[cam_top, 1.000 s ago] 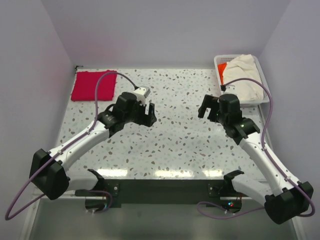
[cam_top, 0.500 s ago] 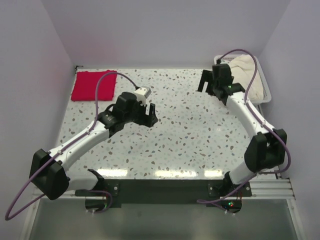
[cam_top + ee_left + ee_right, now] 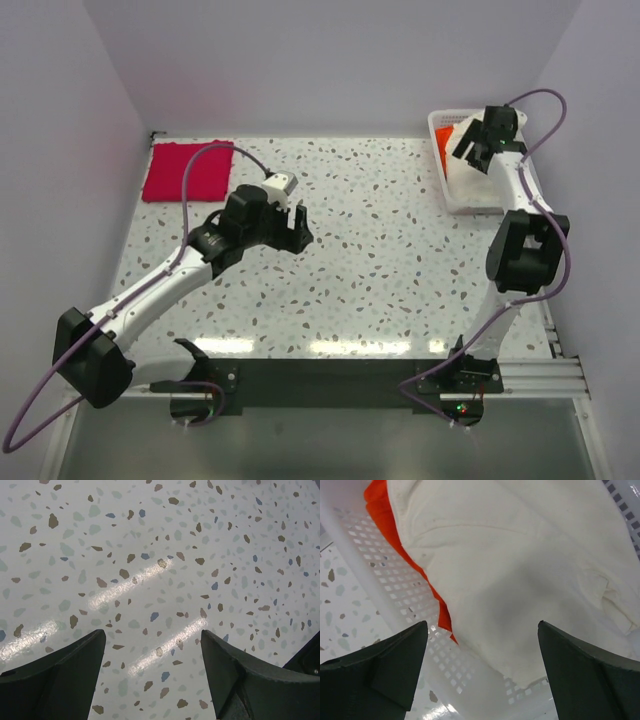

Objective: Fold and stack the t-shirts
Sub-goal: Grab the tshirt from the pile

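while the right gripper (image 3: 481, 630) hung over the white basket (image 3: 380, 575) in the far right corner, jaws spread wide and holding nothing, the cream shirt (image 3: 520, 565) lay bunched inside with some orange cloth (image 3: 379, 505) poking out beside it. left gripper (image 3: 152, 635) was spread and empty too, above the bare speckled table (image 3: 150, 540). pink shirt (image 3: 187, 171) sat folded flat in the far left corner.

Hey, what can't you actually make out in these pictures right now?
1. Right wrist view: the orange cloth is mostly buried under the cream-white shirt; garment type unclear.
2. Top view: the cream-white shirt is largely covered by the right gripper and its arm.
3. Top view: the crimson-pink shirt is too small to count its folds; a cable crosses it.
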Available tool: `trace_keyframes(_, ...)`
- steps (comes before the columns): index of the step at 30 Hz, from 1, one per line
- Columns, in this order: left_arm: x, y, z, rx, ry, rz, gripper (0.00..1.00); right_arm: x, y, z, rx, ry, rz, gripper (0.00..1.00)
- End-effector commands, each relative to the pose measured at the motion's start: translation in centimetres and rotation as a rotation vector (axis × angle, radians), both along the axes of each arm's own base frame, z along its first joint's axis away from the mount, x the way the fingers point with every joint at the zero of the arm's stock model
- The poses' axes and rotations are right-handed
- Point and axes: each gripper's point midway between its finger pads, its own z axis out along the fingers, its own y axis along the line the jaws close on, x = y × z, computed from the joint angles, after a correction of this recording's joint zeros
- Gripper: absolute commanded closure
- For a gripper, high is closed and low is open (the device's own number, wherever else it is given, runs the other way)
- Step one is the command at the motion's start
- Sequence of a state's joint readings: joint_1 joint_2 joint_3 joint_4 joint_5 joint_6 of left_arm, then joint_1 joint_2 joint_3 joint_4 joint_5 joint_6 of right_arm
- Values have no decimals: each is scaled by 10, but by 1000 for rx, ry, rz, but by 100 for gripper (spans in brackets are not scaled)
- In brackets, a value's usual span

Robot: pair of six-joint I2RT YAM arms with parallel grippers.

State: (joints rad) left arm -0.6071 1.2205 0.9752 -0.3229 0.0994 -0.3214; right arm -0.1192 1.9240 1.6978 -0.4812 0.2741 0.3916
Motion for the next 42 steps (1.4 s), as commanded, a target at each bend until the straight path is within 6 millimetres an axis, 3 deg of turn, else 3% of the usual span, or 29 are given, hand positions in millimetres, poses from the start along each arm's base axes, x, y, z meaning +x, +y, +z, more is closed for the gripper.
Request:
trace_keyframes(1,4,3,14,-24,-49,9,18,8,-24,11,-54,-29,-76,6)
trace_keyframes(6,5,3,16,-33,-49,7,18,4,-47,-18,-58,27,-108,9)
trace_keyframes(14,7,5,14,-39,-39,9,18,1,-46,-53,-39,101,-103,21)
trace_keyframes(18,9,6,11,-37,-32,15,18,0,-45,-56,-29,111,-103,40)
trace_keyframes(20,9,6,10,-36,-29,15,18,0,-45,-48,-29,96,-107,51)
trace_keyframes(21,9,6,9,-35,-25,18,18,1,-45,-45,-28,88,-109,62)
trace_keyframes(23,9,6,9,-36,-24,17,18,0,-45,-33,-25,63,-113,69)
trace_keyframes(24,10,7,9,-36,-23,18,18,-1,-44,-29,-25,60,-111,79)
trace_keyframes(29,10,7,8,-37,-20,17,18,-4,-42,1,-27,8,-113,99)
trace_keyframes(35,10,8,7,-36,-17,18,18,-9,-43,44,-41,-72,-127,100)
trace_keyframes(42,11,8,8,-40,-19,20,18,-14,-33,127,-43,-259,-80,100)
